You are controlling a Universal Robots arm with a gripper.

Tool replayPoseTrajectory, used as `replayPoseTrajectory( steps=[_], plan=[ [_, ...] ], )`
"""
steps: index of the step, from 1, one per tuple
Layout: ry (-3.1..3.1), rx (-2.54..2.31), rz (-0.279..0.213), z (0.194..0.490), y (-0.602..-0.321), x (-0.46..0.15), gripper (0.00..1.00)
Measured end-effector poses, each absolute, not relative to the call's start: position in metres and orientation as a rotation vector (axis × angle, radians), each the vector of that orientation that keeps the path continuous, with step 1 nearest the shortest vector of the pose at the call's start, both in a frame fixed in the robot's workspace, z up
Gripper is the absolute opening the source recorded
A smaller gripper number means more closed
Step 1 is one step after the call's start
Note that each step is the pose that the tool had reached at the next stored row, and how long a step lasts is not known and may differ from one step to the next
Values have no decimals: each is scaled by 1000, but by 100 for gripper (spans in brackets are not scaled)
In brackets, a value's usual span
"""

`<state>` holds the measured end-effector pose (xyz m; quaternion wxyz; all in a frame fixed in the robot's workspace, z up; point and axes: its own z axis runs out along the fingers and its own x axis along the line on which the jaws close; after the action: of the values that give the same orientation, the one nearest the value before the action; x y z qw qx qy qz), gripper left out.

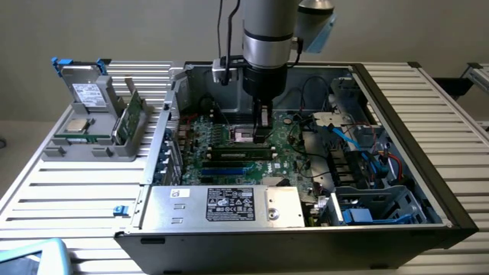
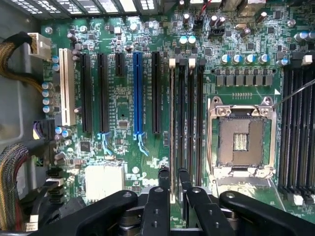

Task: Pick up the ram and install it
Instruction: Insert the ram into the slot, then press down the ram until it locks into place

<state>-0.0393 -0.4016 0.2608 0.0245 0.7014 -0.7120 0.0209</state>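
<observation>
In the exterior view I see the pincer (image 1: 262, 137) lowered into the open computer case (image 1: 416, 137). Just below its tips the ram (image 1: 241, 152) stands on its edge in a slot of the motherboard (image 1: 200, 130). On the counter (image 1: 54, 189), at the exterior view's left, a grey rack (image 1: 99, 150) carries a green card (image 1: 135, 112). The wrist view gives me what the first cannot: the two fingers (image 2: 164, 184) are narrowly apart and grip nothing, one on each side of a long slot, beside the empty processor socket (image 2: 241, 142).
</observation>
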Motion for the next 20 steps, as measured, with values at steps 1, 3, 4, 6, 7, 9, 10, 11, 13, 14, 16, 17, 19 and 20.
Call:
replayPoseTrajectory(
  steps=[1,3,4,6,7,9,10,11,13,14,16,17,19,20],
  plan=[
    [-2202,2170,64,261,-402,-39,21],
    [-2201,2170,64,261,-402,-39,21],
    [-2201,2171,64,261,-402,-39,21],
    [-2200,2171,64,261,-402,-39,21],
    [-2200,2172,64,261,-402,-39,21],
    [-2199,2172,64,261,-402,-39,21],
    [-2199,2173,64,261,-402,-39,21],
    [-2198,2173,64,261,-402,-39,21],
    [-2198,2174,64,261,-402,-39,21],
    [-2198,2174,64,261,-402,-39,21],
    [-2197,2175,64,261,-402,-39,13],
    [-2197,2175,64,261,-402,-39,13],
    [-2196,2176,64,261,-402,-39,11],
    [-2196,2176,64,261,-402,-39,11]
  ],
)
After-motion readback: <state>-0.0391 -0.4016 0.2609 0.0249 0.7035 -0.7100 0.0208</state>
